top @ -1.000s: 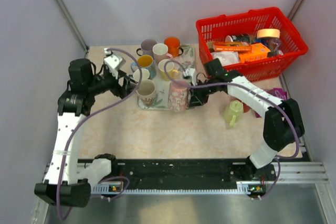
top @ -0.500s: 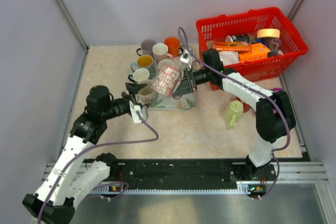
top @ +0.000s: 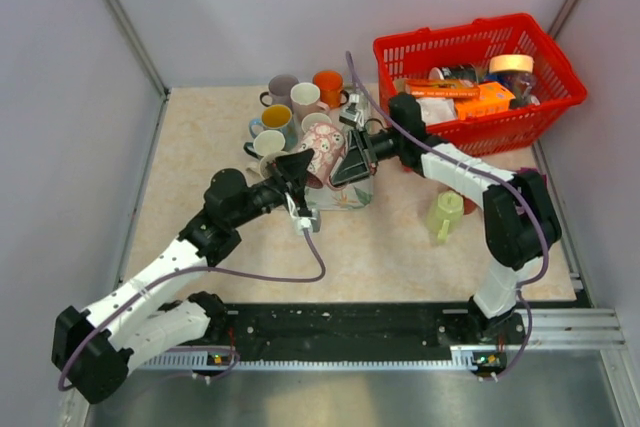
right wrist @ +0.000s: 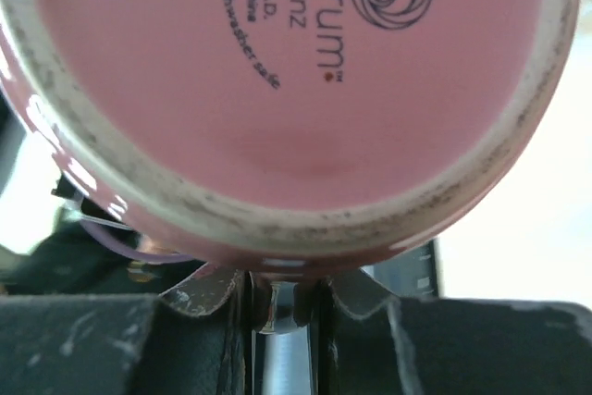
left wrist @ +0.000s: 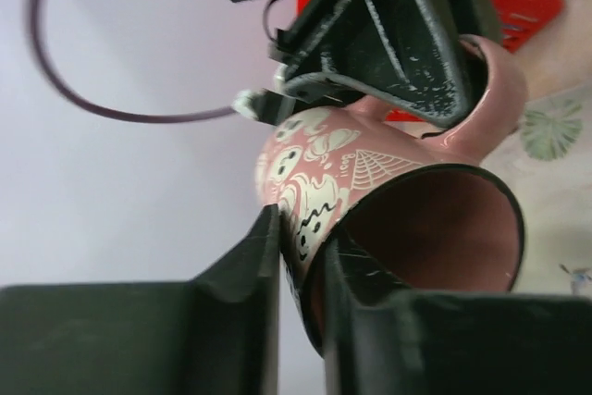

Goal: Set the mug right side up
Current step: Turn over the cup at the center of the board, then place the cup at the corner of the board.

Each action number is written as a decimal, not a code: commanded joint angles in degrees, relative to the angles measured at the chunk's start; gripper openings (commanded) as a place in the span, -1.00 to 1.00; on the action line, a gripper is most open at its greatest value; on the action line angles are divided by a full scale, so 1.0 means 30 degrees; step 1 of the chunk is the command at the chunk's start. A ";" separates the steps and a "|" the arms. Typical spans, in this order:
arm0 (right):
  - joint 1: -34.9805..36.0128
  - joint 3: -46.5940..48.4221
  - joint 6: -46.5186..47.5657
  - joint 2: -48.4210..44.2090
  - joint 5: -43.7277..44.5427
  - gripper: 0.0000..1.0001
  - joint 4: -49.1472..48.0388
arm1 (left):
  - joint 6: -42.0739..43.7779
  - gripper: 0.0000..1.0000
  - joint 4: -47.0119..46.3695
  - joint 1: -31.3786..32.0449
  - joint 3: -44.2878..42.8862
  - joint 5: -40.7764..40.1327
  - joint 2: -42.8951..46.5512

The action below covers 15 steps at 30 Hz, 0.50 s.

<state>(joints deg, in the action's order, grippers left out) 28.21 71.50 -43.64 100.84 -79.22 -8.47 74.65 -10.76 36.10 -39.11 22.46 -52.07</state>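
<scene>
While hanging tipped on its side above the floral tray (top: 345, 202), gripped at both ends: pink mug (top: 322, 159) pinched at the handle (left wrist: 495, 90) by the right gripper (top: 345, 159), closed tight, base turned toward that wrist. Taken at the rim (left wrist: 435, 171) by the left gripper (top: 298, 175), one finger inside the mouth, one outside on the ghost print, seemingly clamped on the wall.

Glazed ceramic by the look: stiff, fairly weighty, slick, liable to chip or crack if dropped or knocked. Best held across the wall or through the handle, never with a light pinch on bare glaze. Mouth pointing toward the near left, not yet upward.

Tight quarters behind: cluster of mugs (top: 280, 117) close by on the back of the tray, red basket (top: 470, 47) to the right rear, green cup (top: 445, 215) beside the right arm. Bare surface (top: 220, 147) open to the left and toward the near edge, likely the safer room for swinging round and setting down.
</scene>
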 commanded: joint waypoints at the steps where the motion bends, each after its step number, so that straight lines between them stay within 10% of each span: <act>1: 0.0207 0.0247 0.0161 -0.1093 -0.1367 -1.00 -0.2245 | 0.0428 -0.90 -0.3499 0.0360 -0.0321 -0.1332 -0.1184; 5: 0.0149 0.0276 0.0132 -0.1034 -0.1308 -0.89 -0.2245 | 0.0341 -1.00 -0.3328 0.0419 -0.0351 -0.1421 -0.1392; 9: -0.0406 0.0218 0.0423 -0.1327 -0.0697 -0.01 -0.2306 | -0.0856 -1.00 -0.1193 0.0624 -0.0672 -0.1772 -0.0574; 15: -0.2222 0.0510 0.5741 -0.2613 0.3749 0.78 0.3455 | -0.6065 -1.00 0.6852 0.0653 -0.4210 -0.1132 0.0395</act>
<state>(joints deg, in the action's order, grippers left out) 25.67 70.91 -41.34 99.66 -77.28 -4.56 69.78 -4.47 37.56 -42.28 16.73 -54.08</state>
